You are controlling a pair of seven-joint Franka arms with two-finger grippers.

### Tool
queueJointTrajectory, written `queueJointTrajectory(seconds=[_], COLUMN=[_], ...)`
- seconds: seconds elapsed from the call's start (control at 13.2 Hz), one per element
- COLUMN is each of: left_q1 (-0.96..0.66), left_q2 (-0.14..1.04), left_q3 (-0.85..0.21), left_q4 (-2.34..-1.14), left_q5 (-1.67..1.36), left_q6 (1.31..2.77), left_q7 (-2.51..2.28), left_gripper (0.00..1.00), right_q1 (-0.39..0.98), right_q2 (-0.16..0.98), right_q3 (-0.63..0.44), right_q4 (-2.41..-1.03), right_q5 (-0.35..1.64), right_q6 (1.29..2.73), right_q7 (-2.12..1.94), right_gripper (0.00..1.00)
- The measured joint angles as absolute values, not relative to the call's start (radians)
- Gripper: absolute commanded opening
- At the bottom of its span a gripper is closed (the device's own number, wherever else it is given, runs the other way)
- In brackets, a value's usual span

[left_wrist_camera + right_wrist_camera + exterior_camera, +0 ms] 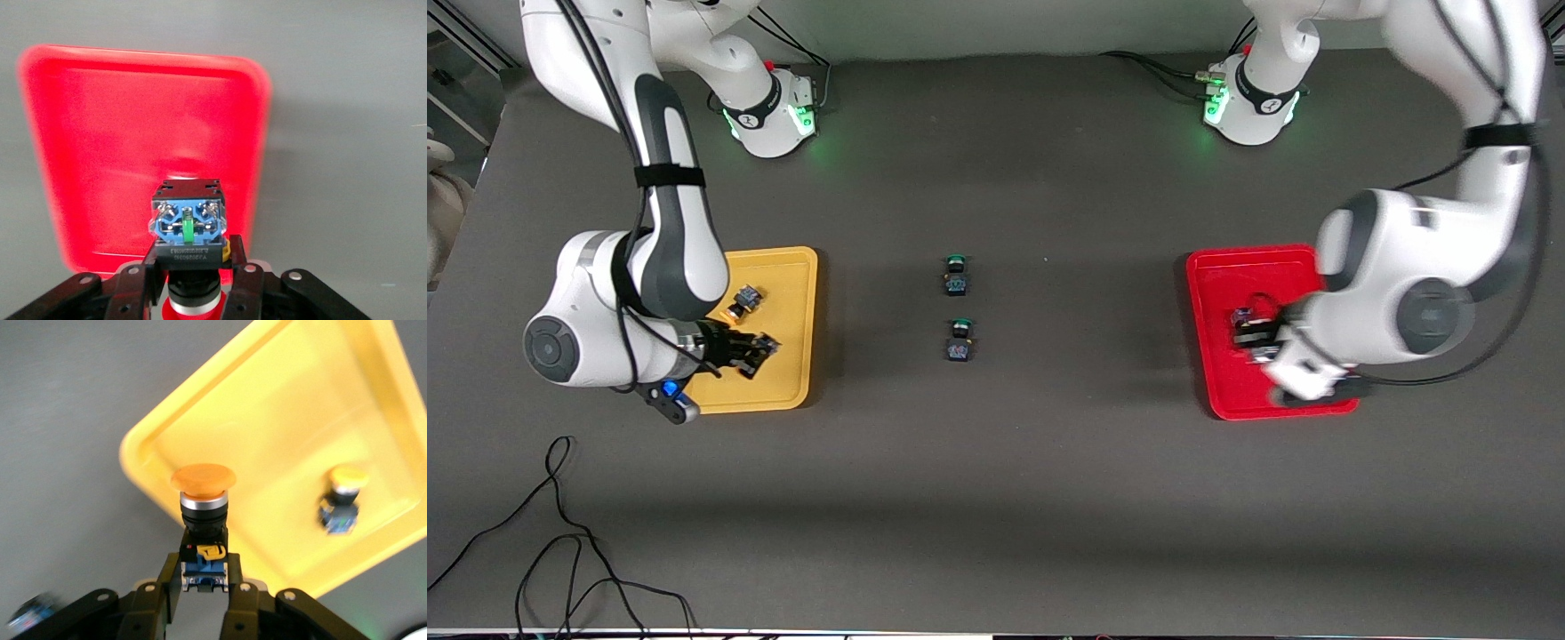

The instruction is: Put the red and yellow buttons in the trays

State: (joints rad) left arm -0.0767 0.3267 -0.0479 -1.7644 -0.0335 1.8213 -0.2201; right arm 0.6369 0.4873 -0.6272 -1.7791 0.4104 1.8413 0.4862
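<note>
My left gripper [1256, 336] is over the red tray [1218, 276], shut on a red-capped button [188, 227]. The left wrist view shows my left gripper [192, 263] holding the button's dark body, blue end outward, over the red tray [100, 133]. No other red button shows. My right gripper [751, 351] is over the yellow tray [796, 267], shut on a yellow-capped button [202, 483]. The right wrist view shows my right gripper [204, 572] above the yellow tray [300, 407] near its corner. A second yellow-capped button [745, 300] lies in that tray and also shows in the right wrist view [341, 499].
Two green-capped buttons [956, 276] [959, 340] stand on the dark table midway between the trays. Loose black cables [560, 533] lie near the table's front edge at the right arm's end.
</note>
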Motion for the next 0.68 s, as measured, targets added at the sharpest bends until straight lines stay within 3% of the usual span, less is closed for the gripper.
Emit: queueJointTrajectory(seconds=[0.15, 0.38, 0.45, 0.53, 0.6, 0.68], left_q1=[-0.003, 0.051, 0.056, 0.057, 0.057, 0.057], left_q2=[0.326, 0.351, 0.373, 0.400, 0.421, 0.430], left_q3=[-0.048, -0.048, -0.048, -0.050, -0.052, -0.055], left_q4=[-1.837, -2.015, -2.067, -2.102, -2.114, -2.111], left_q5=[0.020, 0.071, 0.087, 0.100, 0.105, 0.107], left_q6=[1.916, 2.211, 2.300, 2.363, 2.388, 2.387], left_q7=[-0.108, -0.038, -0.034, -0.034, -0.032, -0.026], left_gripper=[0.06, 0.11, 0.39, 0.99, 1.00, 1.00], right_q1=[0.636, 0.637, 0.637, 0.637, 0.637, 0.637], right_q2=[0.523, 0.557, 0.558, 0.558, 0.558, 0.558], right_q3=[-0.638, -0.639, -0.639, -0.640, -0.641, -0.643], right_q4=[-1.834, -1.886, -1.899, -1.906, -1.907, -1.907], right_q5=[0.409, 0.409, 0.409, 0.409, 0.409, 0.409], right_q6=[1.930, 2.022, 2.037, 2.044, 2.045, 2.046], right_q7=[0.417, 0.390, 0.380, 0.364, 0.356, 0.354], right_gripper=[0.09, 0.10, 0.23, 0.61, 0.99, 1.00])
